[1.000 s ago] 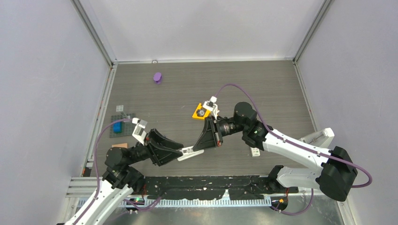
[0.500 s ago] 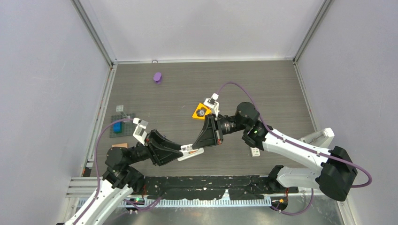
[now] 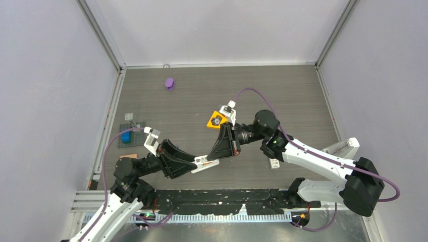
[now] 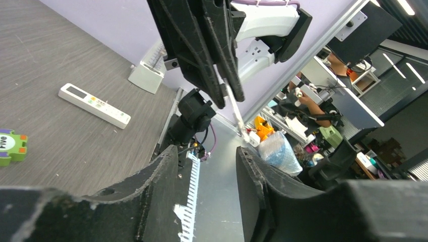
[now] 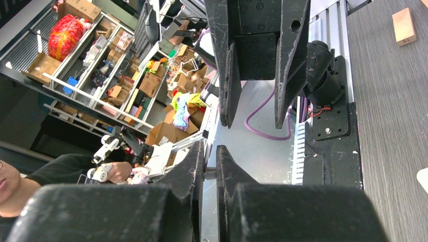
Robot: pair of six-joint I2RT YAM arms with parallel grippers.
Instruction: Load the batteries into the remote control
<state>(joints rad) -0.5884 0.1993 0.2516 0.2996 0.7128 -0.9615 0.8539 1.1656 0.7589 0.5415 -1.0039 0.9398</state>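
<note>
A thin white piece [image 3: 208, 163] is being pinched by the right gripper [image 5: 209, 148] and offered between the spread jaws of the left gripper [image 4: 207, 156], probably for a handover. The remote [image 3: 274, 163] is being seen flat on the table at 3 o'clock, and a purple object [image 3: 169, 83] at 11 o'clock.

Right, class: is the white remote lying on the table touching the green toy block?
Apart. The left wrist view shows bare table between the white remote and the green toy block at the picture's left edge.
</note>
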